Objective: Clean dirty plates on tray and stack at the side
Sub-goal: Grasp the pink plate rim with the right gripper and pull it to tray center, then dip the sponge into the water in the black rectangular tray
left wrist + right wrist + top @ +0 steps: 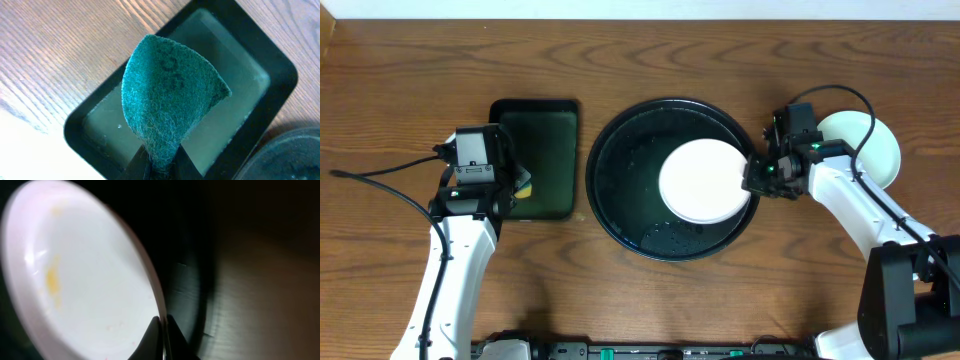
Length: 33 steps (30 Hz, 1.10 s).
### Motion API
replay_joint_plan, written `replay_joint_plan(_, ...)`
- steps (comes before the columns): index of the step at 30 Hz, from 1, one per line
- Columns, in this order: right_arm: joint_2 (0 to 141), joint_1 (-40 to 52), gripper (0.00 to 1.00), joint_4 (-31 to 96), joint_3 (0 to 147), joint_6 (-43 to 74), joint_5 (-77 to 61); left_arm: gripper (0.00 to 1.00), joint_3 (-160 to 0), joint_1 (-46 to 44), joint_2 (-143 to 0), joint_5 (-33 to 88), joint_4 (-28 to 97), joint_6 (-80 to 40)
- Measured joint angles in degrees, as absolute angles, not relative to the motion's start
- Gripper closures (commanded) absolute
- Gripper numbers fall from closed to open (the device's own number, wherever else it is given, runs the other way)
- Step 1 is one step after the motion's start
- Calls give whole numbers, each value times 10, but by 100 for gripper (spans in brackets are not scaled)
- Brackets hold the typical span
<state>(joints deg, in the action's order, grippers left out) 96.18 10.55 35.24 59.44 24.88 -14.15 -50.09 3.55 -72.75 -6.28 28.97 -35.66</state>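
Note:
A white plate with yellowish smears sits over the right part of the large round black tray. My right gripper is shut on the plate's right rim; the right wrist view shows the plate pinched between the fingers above the tray. A pale mint plate lies on the wood tabletop at the far right, partly hidden by the right arm. My left gripper is shut on a teal sponge above the rectangular black tray. The third plate is not visible.
The small rectangular black tray lies left of the round tray. A black cable trails over the table at the left. Bare wood tabletop lies in front of the trays.

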Motion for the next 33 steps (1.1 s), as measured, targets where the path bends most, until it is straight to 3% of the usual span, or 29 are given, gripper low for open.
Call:
replay_joint_plan(15,1013,177,98,219,594,253,-94,93,-501,19,-728,125,240,-286)
replay_joint_plan(23,1056,183,99,204,595,255,-87,93,-501,6,-748,42,176,-298)
replay_joint_plan(33,1061,214,99,198,595,255,-72,92,-501,6,-923,4,65,-302)
